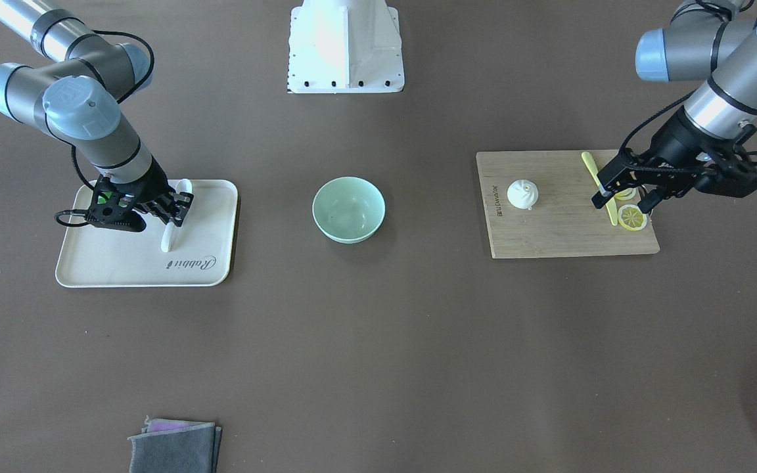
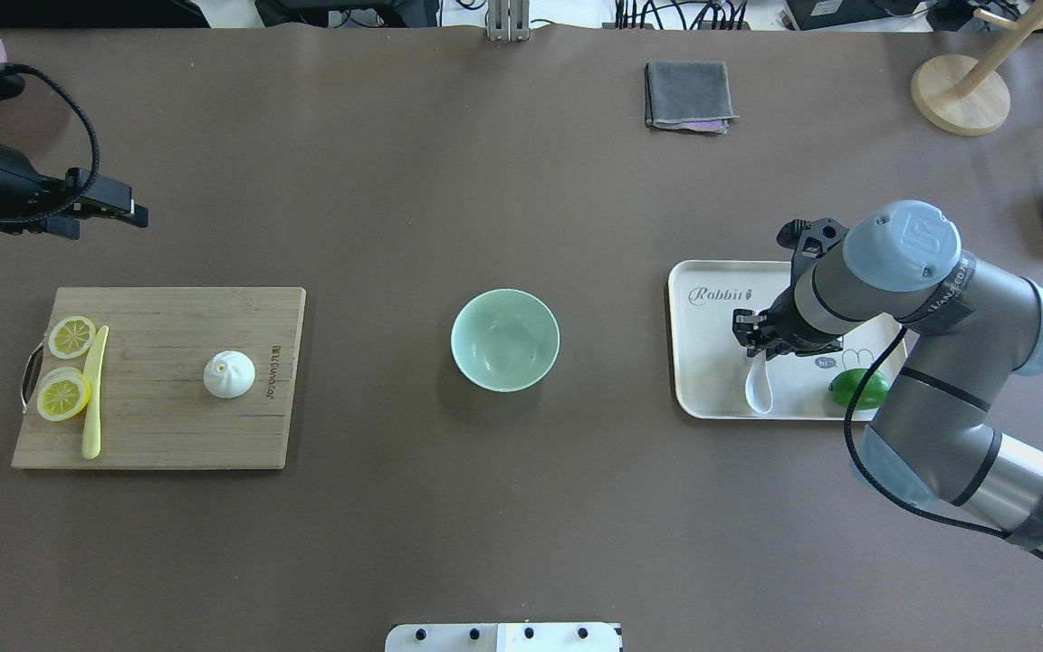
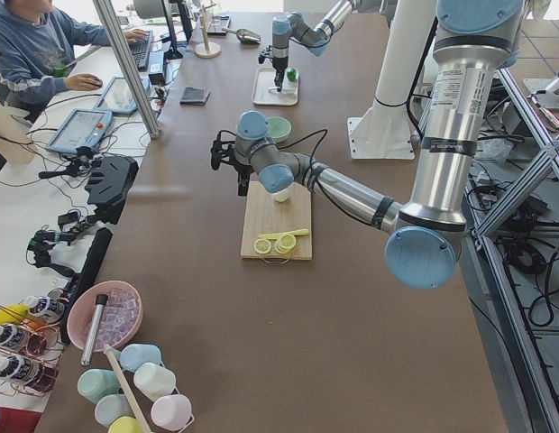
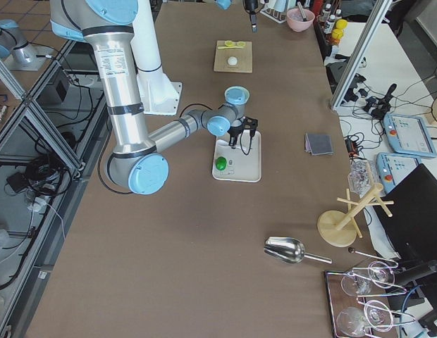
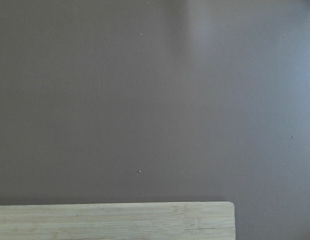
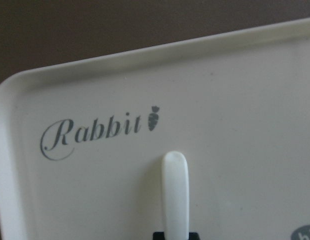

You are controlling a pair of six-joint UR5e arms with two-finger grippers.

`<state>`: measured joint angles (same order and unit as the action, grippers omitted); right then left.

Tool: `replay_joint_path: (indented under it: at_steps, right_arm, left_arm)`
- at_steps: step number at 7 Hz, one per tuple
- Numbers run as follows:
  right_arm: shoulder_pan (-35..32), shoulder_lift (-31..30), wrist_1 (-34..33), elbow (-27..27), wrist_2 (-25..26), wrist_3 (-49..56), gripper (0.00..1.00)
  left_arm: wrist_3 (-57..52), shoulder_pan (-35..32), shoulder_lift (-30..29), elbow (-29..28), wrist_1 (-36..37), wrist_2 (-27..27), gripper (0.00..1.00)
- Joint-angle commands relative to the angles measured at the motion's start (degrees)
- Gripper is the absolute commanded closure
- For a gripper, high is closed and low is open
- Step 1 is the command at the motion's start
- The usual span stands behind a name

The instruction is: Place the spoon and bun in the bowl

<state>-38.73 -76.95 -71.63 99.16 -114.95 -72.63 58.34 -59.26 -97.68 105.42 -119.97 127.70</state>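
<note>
Brown tabletop, front view: the right gripper [image 1: 173, 209] looks clamped on the spoon [image 1: 167, 238], which lies on the cream tray [image 1: 122, 263]. The left gripper [image 1: 621, 202] hangs with jaws apart (well off the bun [image 1: 522, 194] on its cutting board [image 1: 549, 236]). Overhead: the mint bowl [image 2: 476, 326] holds nothing. Judged step: picking up the spoon. Next, lift it level and carry it to the bowl.

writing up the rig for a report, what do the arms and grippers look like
Both arms are silver-grey tubes with pale blue joint caps and black bands. The right arm has a raised UR logo on a cap; the left arm looks the same. A black cable loops beside each wrist. The left gripper and right gripper are black, with two fingers each.
</note>
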Motion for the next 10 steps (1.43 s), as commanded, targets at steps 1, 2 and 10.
replay_joint_path:
  at_steps: [1,2,10]
  right_arm:
    - [0.05,0.66,-0.26,4.51,-0.97,-1.79,1.00]
    - [0.05,3.97,-0.79,5.33,-2.11,-4.42,1.00]
    - [4.62,26.94,-0.27,-9.85,5.51,-20.17,1.00]
  left_arm:
    - [0.54,2.12,0.12,0.05,0.09,-0.08,0.02]
    - [3.07,4.05,0.38,0.39,0.00,-1.22,0.02]
    - [3.18,21.72,1.01,-1.19,-0.35,-12.48,0.45]
